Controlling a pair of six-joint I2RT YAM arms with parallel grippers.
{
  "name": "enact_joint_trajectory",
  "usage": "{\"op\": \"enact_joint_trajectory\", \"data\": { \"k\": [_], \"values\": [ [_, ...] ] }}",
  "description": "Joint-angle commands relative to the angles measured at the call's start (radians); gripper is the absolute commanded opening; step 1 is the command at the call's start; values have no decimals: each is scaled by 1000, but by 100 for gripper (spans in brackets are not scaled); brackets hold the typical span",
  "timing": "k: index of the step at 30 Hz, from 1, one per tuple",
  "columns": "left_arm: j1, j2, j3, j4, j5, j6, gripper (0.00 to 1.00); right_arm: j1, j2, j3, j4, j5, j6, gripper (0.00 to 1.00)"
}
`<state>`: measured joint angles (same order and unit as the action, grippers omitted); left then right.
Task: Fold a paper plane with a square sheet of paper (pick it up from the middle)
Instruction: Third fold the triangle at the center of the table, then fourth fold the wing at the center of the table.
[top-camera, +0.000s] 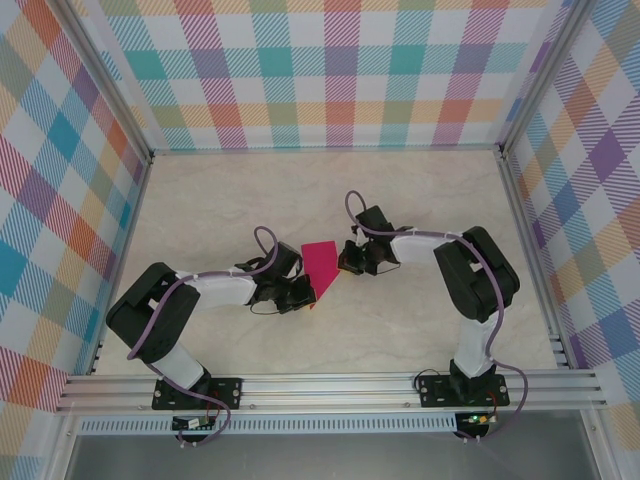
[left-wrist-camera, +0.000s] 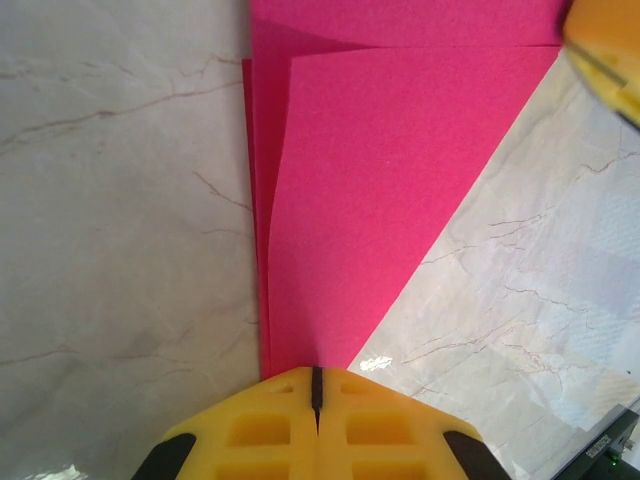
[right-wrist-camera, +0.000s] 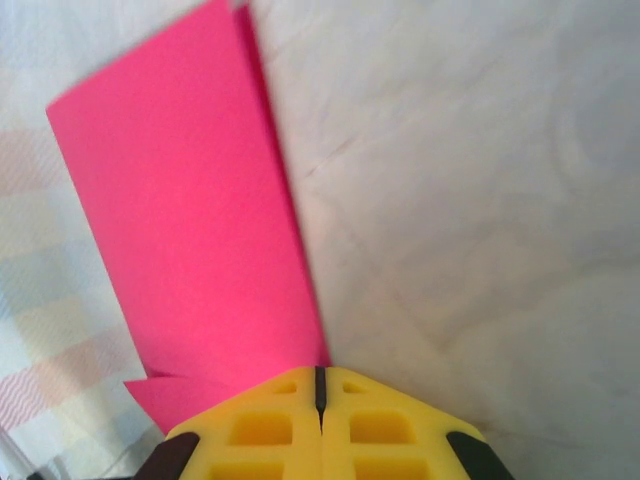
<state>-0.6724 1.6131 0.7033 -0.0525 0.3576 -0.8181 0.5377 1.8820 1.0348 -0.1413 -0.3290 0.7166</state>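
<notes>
The magenta-pink sheet of paper (top-camera: 322, 267) is folded into layered flaps that taper to a point, and it lies on the table between both arms at mid-table. My left gripper (top-camera: 303, 294) is shut on its narrow lower tip. In the left wrist view the layers (left-wrist-camera: 380, 180) fan away from the closed yellow jaws (left-wrist-camera: 316, 372). My right gripper (top-camera: 353, 262) is shut on the paper's upper right edge. In the right wrist view the paper (right-wrist-camera: 190, 220) runs up and to the left from the closed jaws (right-wrist-camera: 320, 370). A yellow fingertip (left-wrist-camera: 610, 50) of the right gripper shows at the left wrist view's top right corner.
The marble-patterned tabletop (top-camera: 420, 200) lies all round the paper. Plaid-covered walls (top-camera: 330, 70) on aluminium posts close off the back and both sides. A metal rail (top-camera: 330, 385) carrying the arm bases runs along the near edge.
</notes>
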Motion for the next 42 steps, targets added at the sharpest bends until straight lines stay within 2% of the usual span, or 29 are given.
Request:
{"op": "enact_joint_trajectory", "data": {
  "k": [1,5,11,16,29,35,42],
  "values": [
    [-5,9,-12,-124,-55,26,0,-8,-74,5,-22,3,-19,3],
    [-6,-43,14,-114,-54,36,3,-8,-155,-36,-17,-5,1,9],
    [-6,-129,46,-120,-124,53,19,-8,-179,-95,3,-72,32,29],
    [-6,-115,71,-106,-180,52,21,-8,-146,-90,15,-137,39,37],
    [-6,50,194,-126,-272,74,7,-8,-68,-43,11,-182,45,40],
    [-6,117,217,-188,-305,53,4,-8,-54,-35,15,-191,57,39],
    [-6,118,210,-216,-324,31,4,-8,-27,-21,14,-199,68,38]
  ]
}}
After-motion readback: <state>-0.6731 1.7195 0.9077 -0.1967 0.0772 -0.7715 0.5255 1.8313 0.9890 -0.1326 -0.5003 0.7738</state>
